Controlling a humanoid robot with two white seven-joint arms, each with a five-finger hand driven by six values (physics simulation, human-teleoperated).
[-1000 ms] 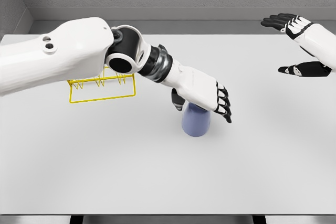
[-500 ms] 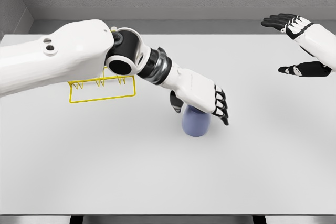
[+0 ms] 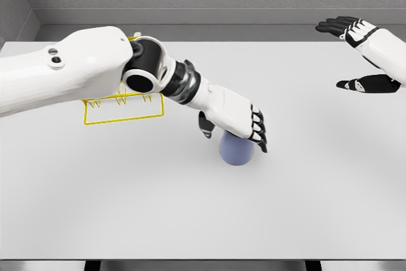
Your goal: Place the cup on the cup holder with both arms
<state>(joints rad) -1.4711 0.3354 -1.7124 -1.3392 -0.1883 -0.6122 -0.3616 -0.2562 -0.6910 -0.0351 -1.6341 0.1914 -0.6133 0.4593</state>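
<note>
Currently the blue cup stands mid-table, well apart from the yellow wire cup holder at back left — holder racks nothing I can see. Left hand sits over the cup's top, fingers draped down one side, thumb on the other; full clamp not confirmed. Cup looks rigid, smooth, probably light and slippery — best gripped around the wall, not the rim. Right hand hangs at far right, fingers spread, empty.
</note>
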